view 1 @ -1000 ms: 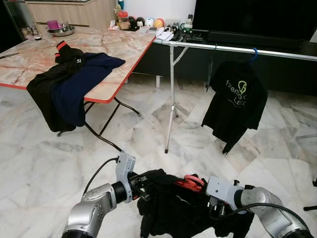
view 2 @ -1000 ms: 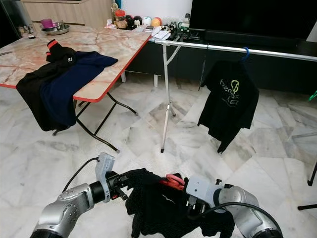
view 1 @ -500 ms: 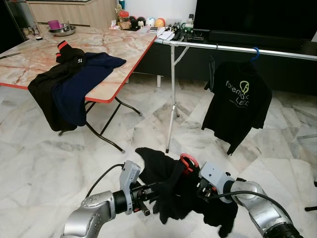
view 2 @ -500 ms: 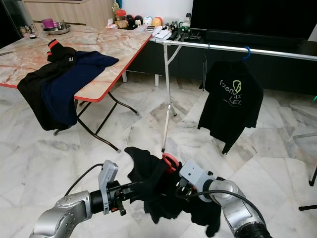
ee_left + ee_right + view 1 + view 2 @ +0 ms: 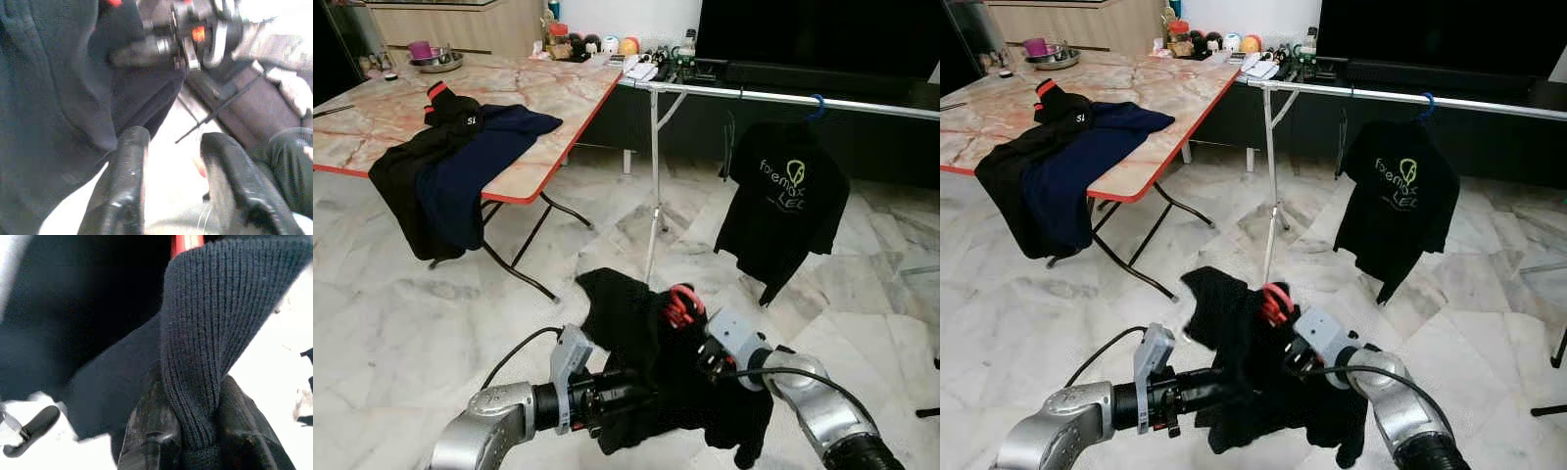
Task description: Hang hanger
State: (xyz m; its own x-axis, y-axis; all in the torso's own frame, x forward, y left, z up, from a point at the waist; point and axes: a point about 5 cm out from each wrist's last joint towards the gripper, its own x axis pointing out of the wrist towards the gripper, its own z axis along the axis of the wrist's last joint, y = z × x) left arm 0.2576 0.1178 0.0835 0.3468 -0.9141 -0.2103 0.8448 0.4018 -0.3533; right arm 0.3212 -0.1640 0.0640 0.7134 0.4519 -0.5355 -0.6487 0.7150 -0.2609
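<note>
A black garment hangs on a red hanger, held up low over the floor in front of me. My right gripper is just under the hanger's hook; in the right wrist view its fingers are shut on the garment's ribbed collar, with the red hanger above. My left gripper reaches in over the front of the garment's lower left. In the left wrist view its fingers stand apart with pale floor between them and the cloth beside. The clothes rail runs across farther ahead.
A black printed T-shirt hangs from the rail on a blue hanger. The rail's upright leg stands just beyond the garment. A folding table at left carries draped dark clothes. Marble floor lies between.
The garment and red hanger rose from low by my arms to a higher spot nearer the rail's leg. My left gripper moved across in front of the cloth.
</note>
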